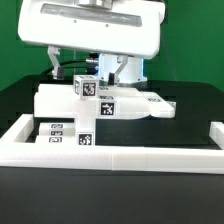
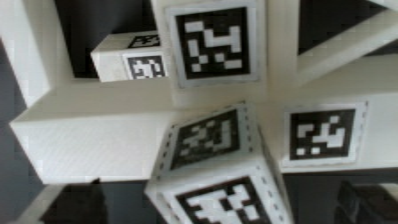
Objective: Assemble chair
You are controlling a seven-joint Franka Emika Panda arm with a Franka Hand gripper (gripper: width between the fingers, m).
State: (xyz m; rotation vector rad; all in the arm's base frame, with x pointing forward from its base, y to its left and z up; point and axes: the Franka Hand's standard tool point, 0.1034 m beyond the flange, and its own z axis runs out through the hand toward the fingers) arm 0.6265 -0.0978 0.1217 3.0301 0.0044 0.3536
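Note:
The chair parts [image 1: 110, 103] lie together mid-table: a flat white seat plate with blocky tagged pieces on it. One square tagged block [image 1: 87, 88] stands up from the cluster. My gripper [image 1: 98, 70] straddles its top under the big white hand, its fingers largely hidden. In the wrist view the tagged end of a square block [image 2: 222, 195] lies between my gripper's [image 2: 217, 208] two dark fingers [image 2: 71, 198], with gaps on both sides. The jaws are open and touch nothing. Behind the block are the seat plate [image 2: 89, 140] and more tagged bars [image 2: 214, 40].
A long low white border wall [image 1: 120, 155] runs across the front and turns back at both ends. A low stack of tagged white bars lies just behind it on the exterior view's left. The table is black, with a green backdrop behind.

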